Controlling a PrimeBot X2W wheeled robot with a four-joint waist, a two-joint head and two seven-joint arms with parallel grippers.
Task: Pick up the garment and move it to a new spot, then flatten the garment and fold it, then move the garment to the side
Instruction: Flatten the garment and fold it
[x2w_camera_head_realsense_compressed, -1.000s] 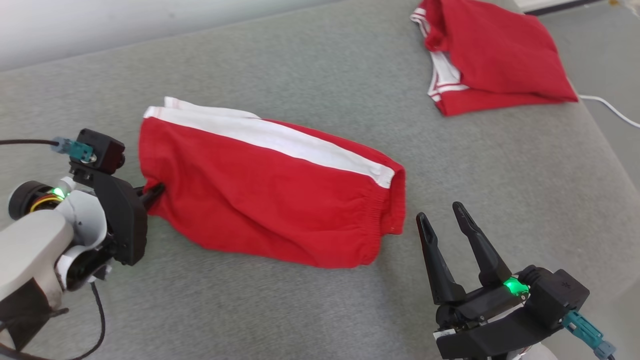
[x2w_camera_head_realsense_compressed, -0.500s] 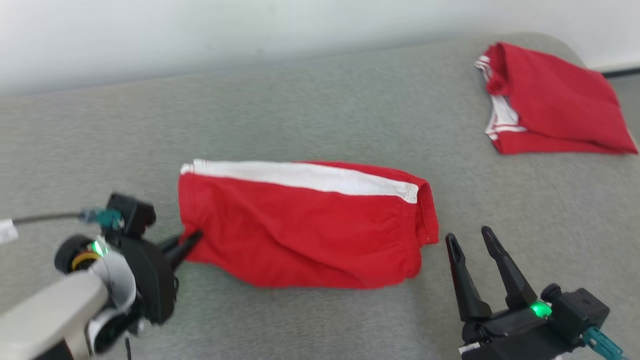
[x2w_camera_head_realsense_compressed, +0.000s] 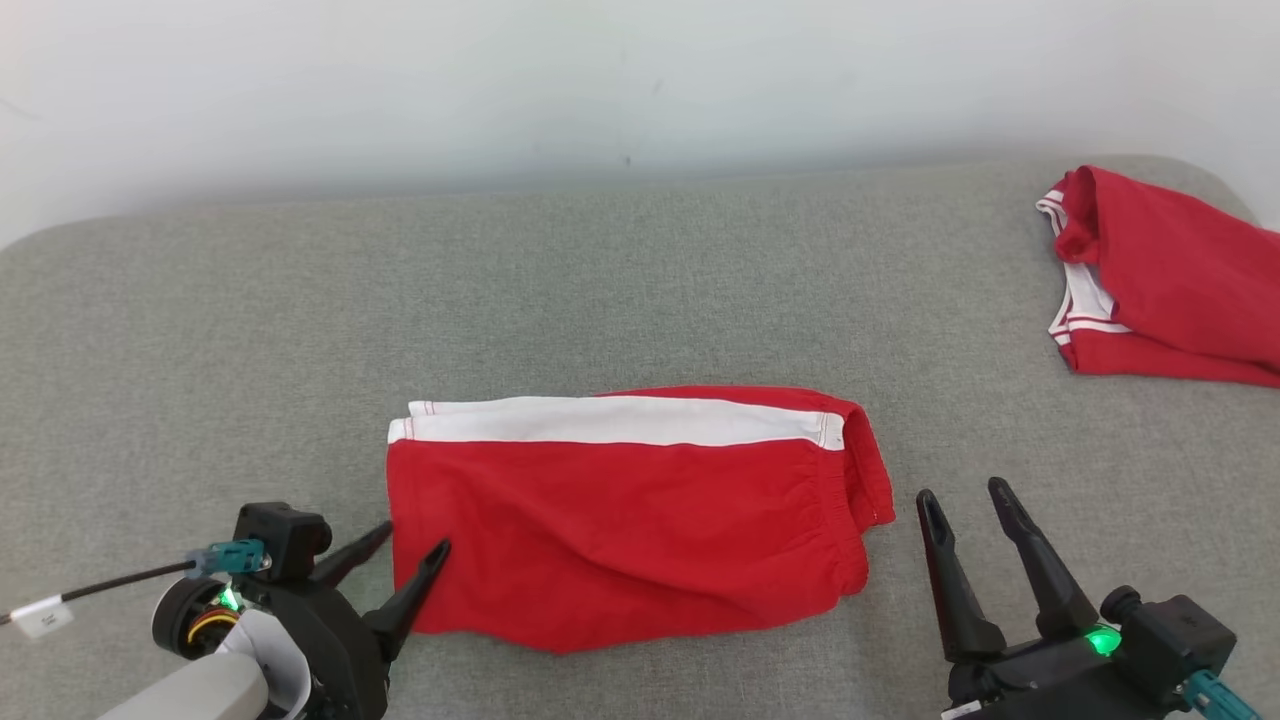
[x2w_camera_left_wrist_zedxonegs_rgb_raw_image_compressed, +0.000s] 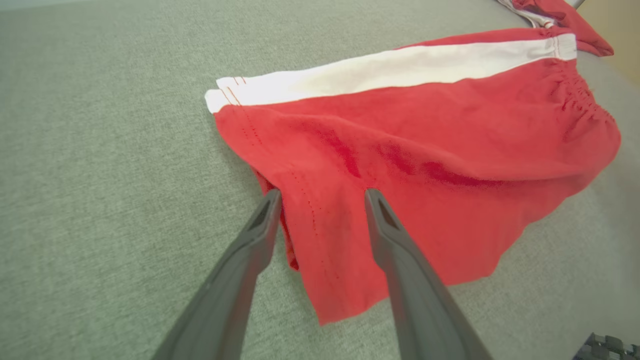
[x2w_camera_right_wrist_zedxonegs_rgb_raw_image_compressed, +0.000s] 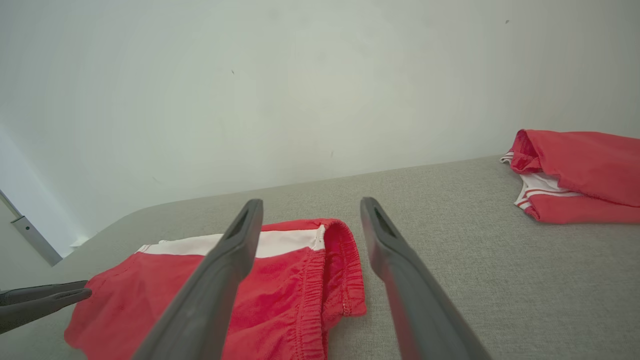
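The garment (x2w_camera_head_realsense_compressed: 630, 520), red shorts with a white side stripe, lies folded on the grey fabric surface (x2w_camera_head_realsense_compressed: 640, 290); it also shows as the garment (x2w_camera_left_wrist_zedxonegs_rgb_raw_image_compressed: 410, 165) and the garment (x2w_camera_right_wrist_zedxonegs_rgb_raw_image_compressed: 280, 295). My left gripper (x2w_camera_head_realsense_compressed: 414, 537) is open at its lower left corner, one finger over the cloth and one just off the edge. From the wrist, the left gripper (x2w_camera_left_wrist_zedxonegs_rgb_raw_image_compressed: 323, 192) straddles that hem with nothing pinched. My right gripper (x2w_camera_head_realsense_compressed: 962, 490) stands open just right of the elastic waistband, apart from it; the right gripper (x2w_camera_right_wrist_zedxonegs_rgb_raw_image_compressed: 311, 201) points past the waistband.
A second red garment (x2w_camera_head_realsense_compressed: 1170, 280) with white trim lies folded at the far right edge of the surface, also seen as the second garment (x2w_camera_right_wrist_zedxonegs_rgb_raw_image_compressed: 580, 170). A pale wall (x2w_camera_head_realsense_compressed: 640, 80) runs behind. Bare grey surface lies left of and behind the shorts.
The head camera has swung, shifting the whole picture. My left gripper, pinched on the shorts' left corner before, now stands open over it. The right gripper stays open.
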